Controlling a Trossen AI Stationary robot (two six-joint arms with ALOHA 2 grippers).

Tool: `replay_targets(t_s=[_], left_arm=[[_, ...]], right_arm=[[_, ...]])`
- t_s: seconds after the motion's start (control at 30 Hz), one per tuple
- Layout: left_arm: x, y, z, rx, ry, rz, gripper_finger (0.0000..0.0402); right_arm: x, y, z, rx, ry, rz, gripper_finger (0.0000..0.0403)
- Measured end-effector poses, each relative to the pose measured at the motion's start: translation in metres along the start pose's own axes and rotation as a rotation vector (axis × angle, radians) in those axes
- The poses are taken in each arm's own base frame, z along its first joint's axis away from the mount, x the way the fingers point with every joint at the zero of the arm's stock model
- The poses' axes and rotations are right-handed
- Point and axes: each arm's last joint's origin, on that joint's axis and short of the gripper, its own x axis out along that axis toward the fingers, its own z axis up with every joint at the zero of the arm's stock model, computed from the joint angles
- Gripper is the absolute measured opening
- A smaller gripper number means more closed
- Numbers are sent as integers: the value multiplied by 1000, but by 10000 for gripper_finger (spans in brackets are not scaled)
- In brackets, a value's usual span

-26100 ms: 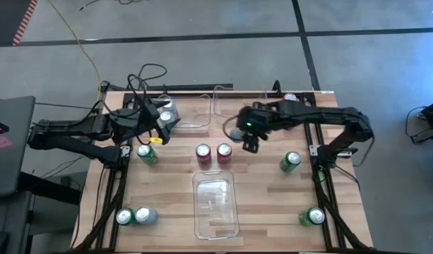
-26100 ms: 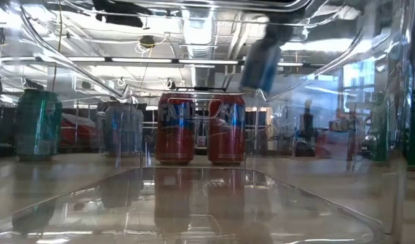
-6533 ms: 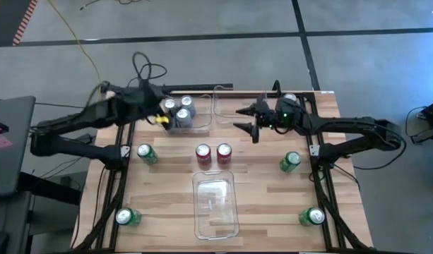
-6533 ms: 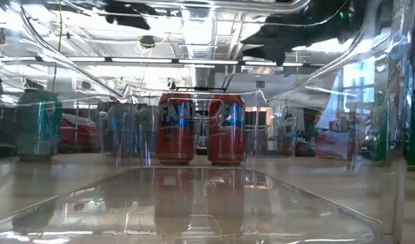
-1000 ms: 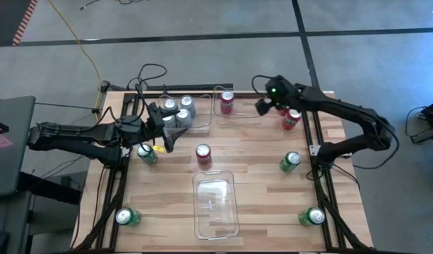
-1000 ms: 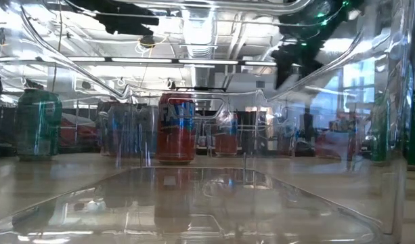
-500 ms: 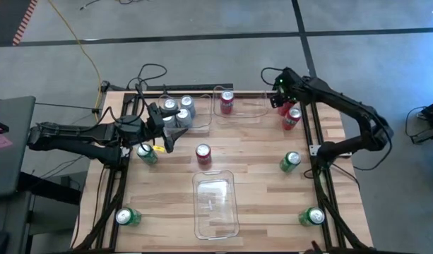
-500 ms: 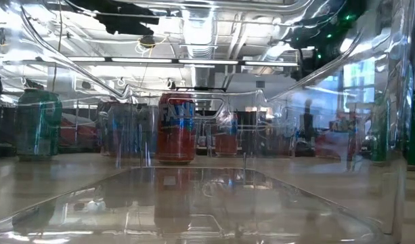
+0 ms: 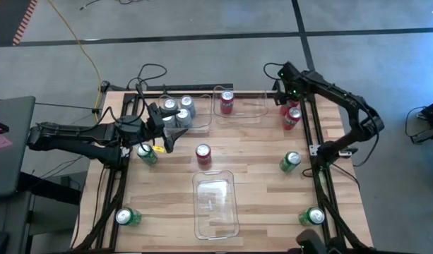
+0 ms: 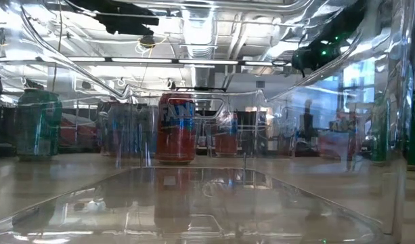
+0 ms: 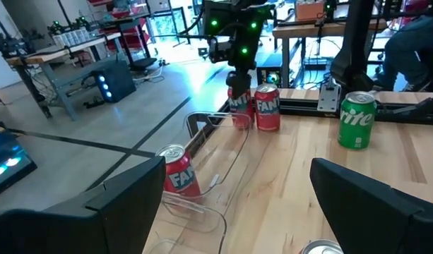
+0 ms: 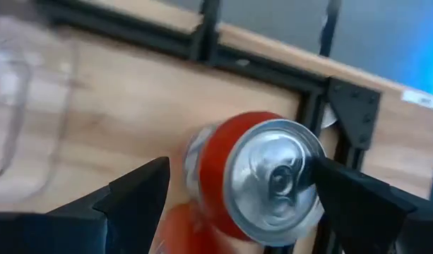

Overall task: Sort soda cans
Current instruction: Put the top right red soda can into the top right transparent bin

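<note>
On the wooden worktop [image 9: 258, 176], a green can [image 9: 124, 216] stands at the near left corner and another green can [image 9: 147, 153] stands farther back by the left edge. The left gripper [image 9: 167, 134] hovers just beside that second can and next to the clear bin [image 9: 196, 125] at the back left, which holds four silver-grey cans [image 9: 178, 111]; in the left wrist view its jaws stand wide apart with nothing between them. A single red Fanta can [image 9: 203, 153] stands in the open middle of the worktop, and in the low view it shows through the walls of the empty clear bin [image 9: 216, 204] lying at the front centre. Behind it, a third clear bin [image 9: 246, 113] at the back centre holds one red can [image 9: 226, 103] in its left end. At the back right edge two red cans stand close together, perhaps touching: the farther red can [image 12: 255, 176] sits between the open jaws of the right gripper [image 9: 288, 97], which do not look closed on it, though the blur makes contact hard to judge; the nearer red can [image 9: 292, 118] stands just in front of it. Two more green cans stand along the right side, one mid-depth [image 9: 289, 161] and one at the near right corner [image 9: 313, 216].
</note>
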Motion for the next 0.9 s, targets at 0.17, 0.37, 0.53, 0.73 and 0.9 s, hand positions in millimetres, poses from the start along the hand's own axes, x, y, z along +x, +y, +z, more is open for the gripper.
replay_targets(t_s=[0.17, 0.37, 0.53, 0.73, 0.9], left_arm=[[0, 0, 0, 1, 1, 0, 345], [0, 0, 0, 10, 1, 0, 345], [0, 0, 0, 11, 1, 1, 345], [0, 0, 0, 7, 0, 1, 345], [0, 0, 0, 4, 0, 1, 345]], right_arm=[[5, -2, 1, 24, 28, 52, 363], [3, 6, -2, -8, 29, 64, 363], [-1, 19, -7, -78, 20, 61, 363], [-9, 42, -16, -169, 1, 90, 350], [-18, 67, -29, -256, -16, 122, 332]])
